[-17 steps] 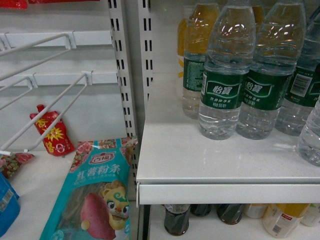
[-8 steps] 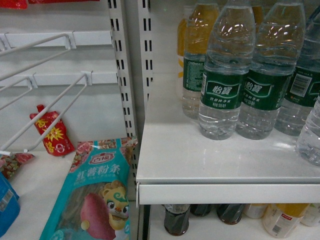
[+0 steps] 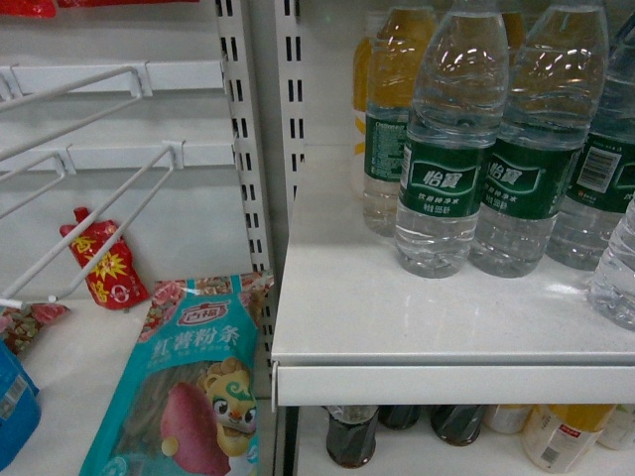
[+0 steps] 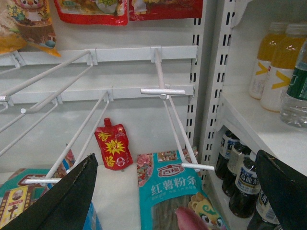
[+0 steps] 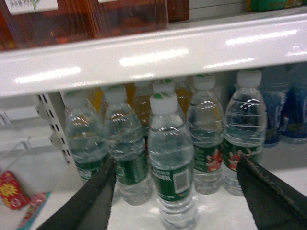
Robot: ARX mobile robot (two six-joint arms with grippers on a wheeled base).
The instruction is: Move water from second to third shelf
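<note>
**Cut off, hidden, blurred**

In the head view the water bottles (image 3: 448, 149) lose their caps to the top edge, and neither hand shows. Below the shelf (image 3: 446, 382), only the bottles' (image 3: 350, 434) lower parts appear. The right wrist view is blurred, its labels unreadable; the upper shelf (image 5: 153, 55) hides the back bottles' caps. Both wrist views show only the finger (image 4: 57, 201) edges.

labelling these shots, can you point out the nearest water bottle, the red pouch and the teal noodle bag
water bottle (image 5: 171, 158): right wrist view, on its clear ribbed body above the green label.
red pouch (image 4: 113, 148): left wrist view, on the yellow burst on its front.
teal noodle bag (image 3: 189, 382): head view, on its printed front.
</note>
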